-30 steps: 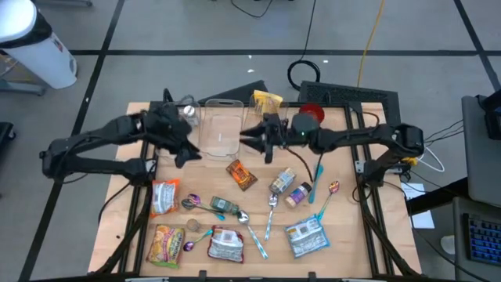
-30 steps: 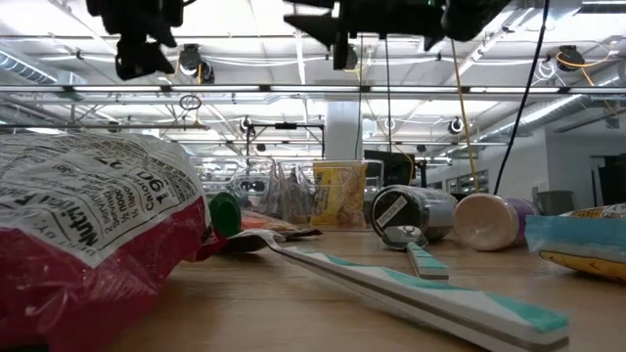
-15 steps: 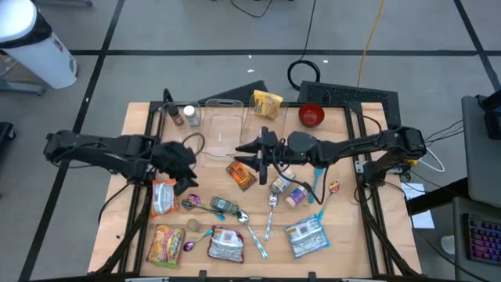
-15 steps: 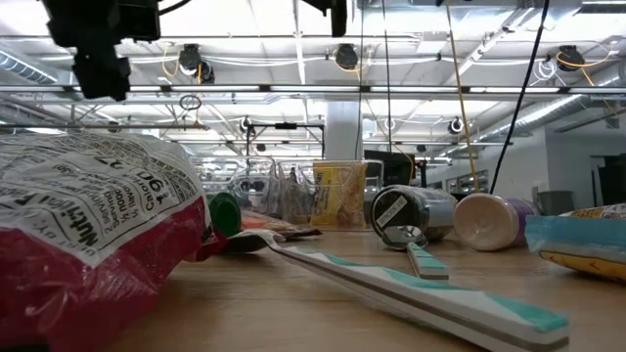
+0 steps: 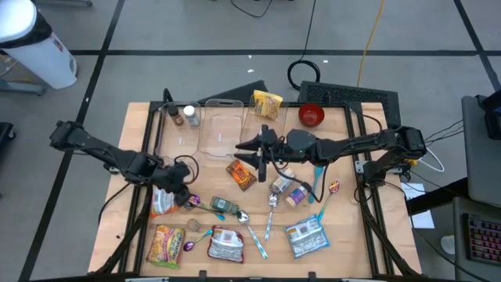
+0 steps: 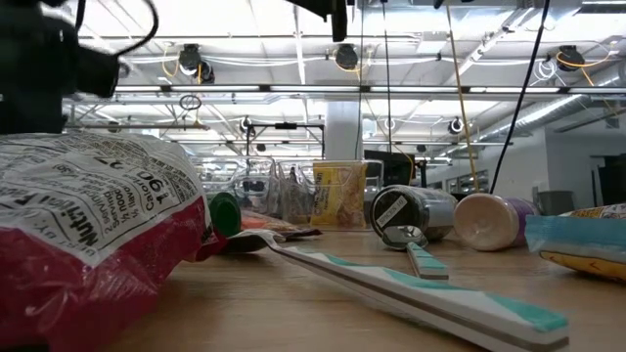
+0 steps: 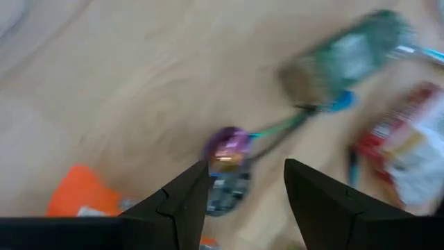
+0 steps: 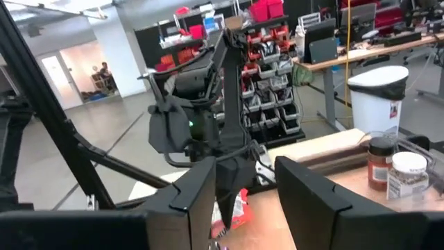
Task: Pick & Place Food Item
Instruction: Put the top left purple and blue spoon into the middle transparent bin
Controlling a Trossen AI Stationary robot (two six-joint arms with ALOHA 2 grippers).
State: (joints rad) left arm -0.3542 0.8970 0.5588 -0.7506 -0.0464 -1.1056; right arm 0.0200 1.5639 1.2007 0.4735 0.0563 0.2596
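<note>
1. The left gripper hangs low over the left-centre of the worktop in the overhead frame, just beside a red and white snack bag and above a purple-bowled spoon.
2. In the left wrist frame its two fingers stand apart with nothing between them; the spoon and a green and grey jar lie on the wood beyond.
3. The right gripper sits mid-frame in the overhead picture, raised above the worktop, just beside a brown snack packet and next to a clear plastic tub.
4. Its fingers are spread and empty in the right wrist frame.
5. Food items are scattered across the lower half of the overhead frame: a yellow bag, a red and white pouch, a blue and white pouch, and two small jars.
6. A red bowl and a yellow packet rest along the top edge.
</note>
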